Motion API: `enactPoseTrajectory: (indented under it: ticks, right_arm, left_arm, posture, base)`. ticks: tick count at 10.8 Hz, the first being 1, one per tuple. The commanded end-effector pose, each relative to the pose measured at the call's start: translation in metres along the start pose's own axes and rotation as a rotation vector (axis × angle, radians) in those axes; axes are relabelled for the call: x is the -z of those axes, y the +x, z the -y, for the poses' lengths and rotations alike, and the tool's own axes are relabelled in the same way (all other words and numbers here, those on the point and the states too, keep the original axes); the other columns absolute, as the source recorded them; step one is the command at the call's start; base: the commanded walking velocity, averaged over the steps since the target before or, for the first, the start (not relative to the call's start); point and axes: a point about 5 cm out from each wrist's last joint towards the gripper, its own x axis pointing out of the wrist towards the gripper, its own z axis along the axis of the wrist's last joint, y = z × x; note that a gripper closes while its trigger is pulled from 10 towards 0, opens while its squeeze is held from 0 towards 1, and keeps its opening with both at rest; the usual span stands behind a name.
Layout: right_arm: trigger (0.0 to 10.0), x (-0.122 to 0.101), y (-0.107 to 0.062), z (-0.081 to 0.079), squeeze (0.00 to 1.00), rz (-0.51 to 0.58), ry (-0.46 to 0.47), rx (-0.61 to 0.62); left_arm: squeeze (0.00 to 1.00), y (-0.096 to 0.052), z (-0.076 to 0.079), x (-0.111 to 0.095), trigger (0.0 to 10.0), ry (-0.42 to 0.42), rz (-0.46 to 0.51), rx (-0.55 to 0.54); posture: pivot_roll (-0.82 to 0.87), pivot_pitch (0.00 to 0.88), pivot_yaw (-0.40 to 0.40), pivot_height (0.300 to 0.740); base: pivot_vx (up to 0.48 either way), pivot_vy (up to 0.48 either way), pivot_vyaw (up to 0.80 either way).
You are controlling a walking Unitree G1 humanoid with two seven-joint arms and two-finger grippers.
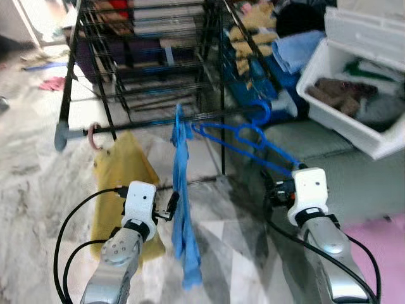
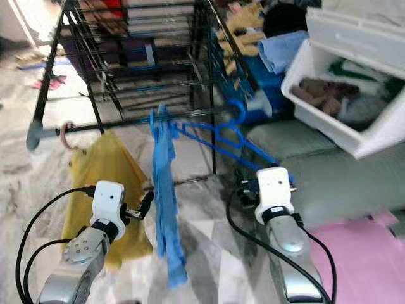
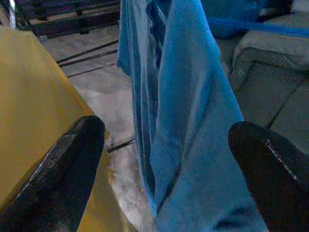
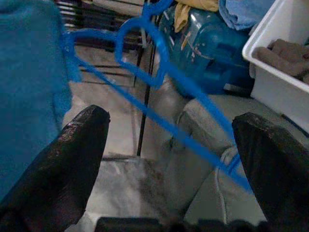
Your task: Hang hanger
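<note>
Marble-patterned floor [image 1: 38, 183] spreads under a black drying rack [image 1: 145, 57] whose low front bar [image 1: 152, 126] runs across the scene. On that bar the blue hanger [image 1: 243, 136] is hooked near the bar's right end, its body tilting down toward the right gripper [image 1: 278, 190]. In the right wrist view the hanger's lower rod crosses between the two wide-apart black fingers [image 4: 77, 159], and whether either finger touches it cannot be told. A blue cloth [image 1: 183, 209] hangs from the bar just left of the hanger, and a yellow cloth [image 1: 123, 183] hangs further left on a pink hook [image 1: 93, 136]. The left gripper [image 1: 169, 206] sits between these two cloths, fingers spread open, holding nothing. To the right of the rack stand a white bin [image 1: 354, 82] of clothes and a grey cushion [image 1: 310, 139]
</note>
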Motion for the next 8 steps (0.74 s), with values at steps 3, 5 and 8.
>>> enactPoseTrajectory:
  ticks: [3,5,8]
  right_arm:
    - [10.0,-0.0018,0.0015,-0.0038,0.99,-0.003,0.008,-0.021]
    - [10.0,-0.0026,0.0025,-0.0052,0.98,-0.002,0.01,-0.028]
    - [10.0,-0.0022,0.003,-0.0077,0.89,-0.006,0.009,-0.039]
  left_arm:
    - [0.0,-0.0019,-0.0021,0.0055,10.0,0.003,-0.022,-0.011]
    - [0.0,-0.0022,-0.0023,0.0058,10.0,0.003,-0.024,-0.012]
    - [0.0,-0.002,-0.0027,0.006,10.0,0.006,-0.026,-0.009]
  posture:
    - [0.0,0.044,-0.015,0.74]
    - [0.01,0.046,-0.016,0.74]
    - [0.01,0.045,-0.014,0.74]
  base:
    - [-0.35,0.0,0.0]
    - [-0.351,0.0,0.0]
    - [-0.35,0.0,0.0]
